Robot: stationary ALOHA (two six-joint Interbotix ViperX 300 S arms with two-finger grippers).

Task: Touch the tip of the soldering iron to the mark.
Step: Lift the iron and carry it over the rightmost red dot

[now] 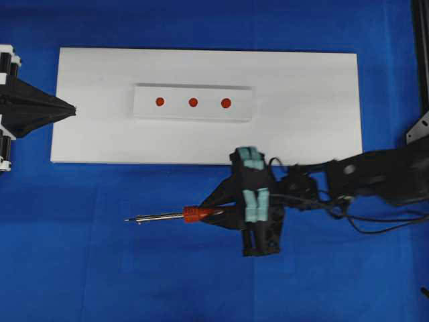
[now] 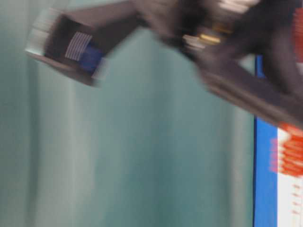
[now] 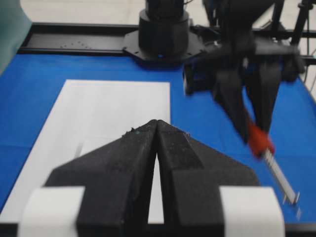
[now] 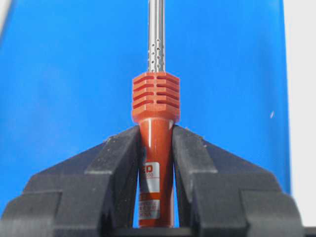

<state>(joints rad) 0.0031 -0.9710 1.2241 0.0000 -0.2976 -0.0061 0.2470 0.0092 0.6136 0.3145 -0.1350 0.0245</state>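
The soldering iron (image 1: 191, 214) slants tip-down over the blue cloth, just in front of the white board. Its orange-red ribbed handle (image 4: 155, 98) is clamped between the fingers of my right gripper (image 4: 155, 132), which is shut on it. The silver shaft (image 1: 157, 217) points left and ends in the dark tip (image 1: 129, 220). Three red marks (image 1: 193, 102) sit in a row on a small white block (image 1: 144, 111), well behind the tip. My left gripper (image 1: 74, 109) is shut and empty at the board's left edge. In the left wrist view the iron (image 3: 259, 139) hangs at the right.
The white board (image 1: 301, 134) lies on a blue cloth (image 1: 100, 268). The black cord (image 1: 382, 225) trails right along the right arm. A black frame post (image 1: 421, 54) stands at the far right. The table-level view is blurred, showing only part of an arm.
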